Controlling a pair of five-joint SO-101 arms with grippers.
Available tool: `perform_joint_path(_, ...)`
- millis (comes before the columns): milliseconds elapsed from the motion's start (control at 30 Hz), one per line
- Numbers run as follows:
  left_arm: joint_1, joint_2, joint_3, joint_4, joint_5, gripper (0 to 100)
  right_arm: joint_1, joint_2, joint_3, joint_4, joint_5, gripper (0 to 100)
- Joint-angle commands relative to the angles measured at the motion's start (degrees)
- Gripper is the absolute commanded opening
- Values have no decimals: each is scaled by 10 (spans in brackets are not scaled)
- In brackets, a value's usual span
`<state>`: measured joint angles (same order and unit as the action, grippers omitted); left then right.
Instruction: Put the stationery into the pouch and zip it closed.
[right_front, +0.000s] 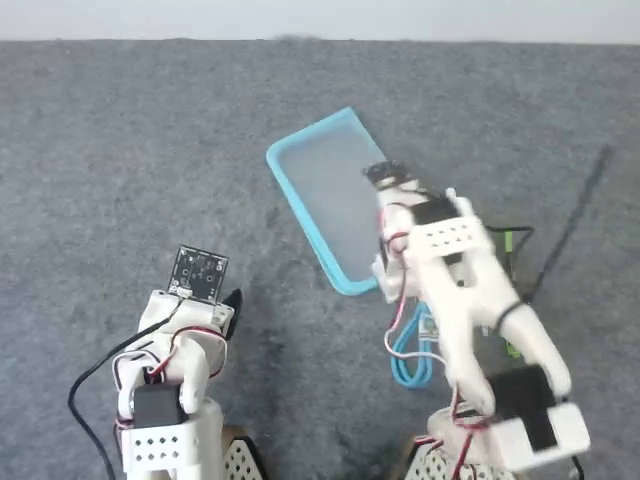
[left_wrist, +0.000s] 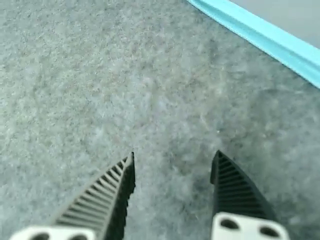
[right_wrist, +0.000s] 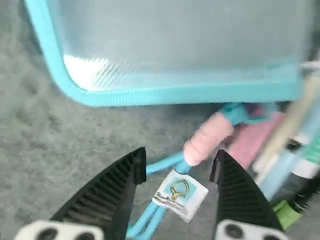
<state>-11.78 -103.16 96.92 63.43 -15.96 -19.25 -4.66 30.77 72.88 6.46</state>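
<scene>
Right pincer (right_wrist: 180, 152) spread above blue cord (right_wrist: 152, 167), stationery (right_wrist: 287, 137) outside the pouch (right_front: 330, 190).
The pouch lay flat on the grey desk (right_front: 120, 150), with pens bunched just beside its cyan edge and tangled with the cord's pink bead (right_wrist: 207, 137) and tag (right_wrist: 180, 192). Left pincer (left_wrist: 174, 154) was spread over bare desk near the pouch. Risk: closing here would likely catch the cord or tag rather than a pen and drag the pouch askew.

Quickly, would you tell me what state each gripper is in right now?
Left gripper: open, holding nothing.
Right gripper: open, over the blue cord, holding nothing.
</scene>
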Motion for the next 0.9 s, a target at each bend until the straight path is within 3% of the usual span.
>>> perform_joint_path(0, -4, -11, -3, 4, -7, 236, 10, 25, -6, -22, -16, 216)
perform_joint_path(200, -4, -11, -3, 4, -7, 236, 76, 44, -6, -72, -81, 216)
perform_joint_path(367, -4, -11, -3, 4, -7, 236, 72, 44, -5, -74, -97, 210)
perform_joint_path(567, -4, -11, -3, 4, -7, 236, 48, 45, -3, -70, -93, 102)
perform_joint_path(867, -4, -11, -3, 5, -7, 236, 48, 116, -19, -76, -94, 169)
